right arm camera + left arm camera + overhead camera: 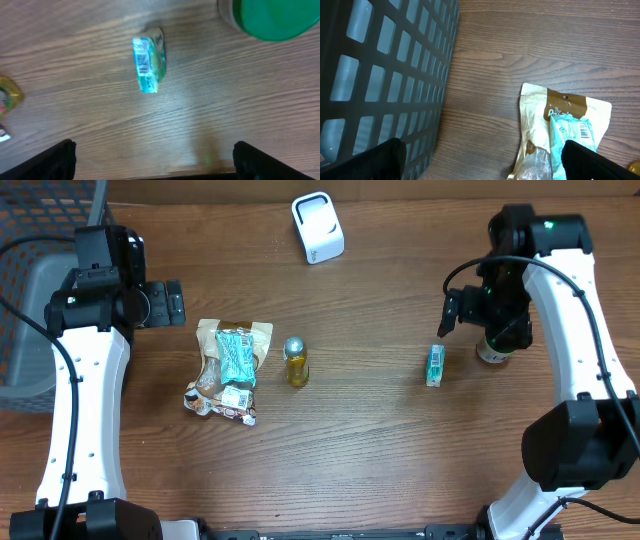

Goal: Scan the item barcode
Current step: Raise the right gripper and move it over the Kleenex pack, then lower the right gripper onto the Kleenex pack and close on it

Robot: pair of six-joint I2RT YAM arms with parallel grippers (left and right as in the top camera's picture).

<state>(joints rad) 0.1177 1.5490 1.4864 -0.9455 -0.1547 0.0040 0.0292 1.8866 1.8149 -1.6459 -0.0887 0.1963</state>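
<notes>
A small teal packet (434, 365) lies on the wooden table, its barcode face showing in the right wrist view (148, 59). The white scanner (318, 227) stands at the back centre. My right gripper (450, 312) hovers just behind the packet, open and empty (160, 167), well apart from it. My left gripper (168, 304) is open too, hanging over bare wood (482, 167) between the basket and a pile of snack bags (228, 365), touching nothing.
A dark mesh basket (30, 320) sits at the far left. A gold bottle (296, 361) stands beside the bags. A green-lidded jar (492, 350) stands right of the teal packet, under the right arm. A tan pouch (555, 110) carries another teal packet (572, 131).
</notes>
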